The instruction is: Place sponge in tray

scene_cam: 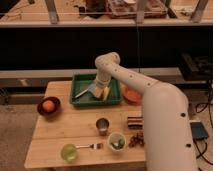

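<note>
The dark green tray [113, 101] stands at the back middle of the wooden table. My gripper [96, 88] is down inside the tray, at its middle. A small blue-grey pad, part of the gripper [93, 91], shows right at the gripper's tip over the tray floor. I cannot tell whether the sponge is held or resting. A yellow item [105, 93] lies just right of the gripper in the tray. A silver utensil [81, 93] lies to its left.
An orange bowl [131, 94] sits right of the tray. A dark bowl holding an orange [48, 106] is at the left. In front are a metal cup [103, 125], a dark striped block [134, 121], a white bowl [117, 142], a green cup [69, 152] and a fork [93, 146].
</note>
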Controlling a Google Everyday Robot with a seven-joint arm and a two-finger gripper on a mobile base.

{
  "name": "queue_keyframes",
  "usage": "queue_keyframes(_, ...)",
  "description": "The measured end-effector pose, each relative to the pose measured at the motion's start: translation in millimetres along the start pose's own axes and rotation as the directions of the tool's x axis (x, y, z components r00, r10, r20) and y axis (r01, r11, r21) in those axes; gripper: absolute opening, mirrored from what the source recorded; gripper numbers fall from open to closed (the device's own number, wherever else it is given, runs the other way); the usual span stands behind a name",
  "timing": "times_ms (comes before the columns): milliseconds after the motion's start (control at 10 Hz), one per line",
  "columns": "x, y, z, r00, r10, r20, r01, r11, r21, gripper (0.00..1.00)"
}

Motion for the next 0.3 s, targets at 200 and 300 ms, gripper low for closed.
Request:
queue_keyframes(200,1.3,-0.6,-0.4,1.000,0.002,0.000,-0.002,1.000,0.000,0.80)
queue_keyframes(300,2.0,-0.8,-0.2,1.000,0.003,0.000,-0.003,1.000,0.000,0.80)
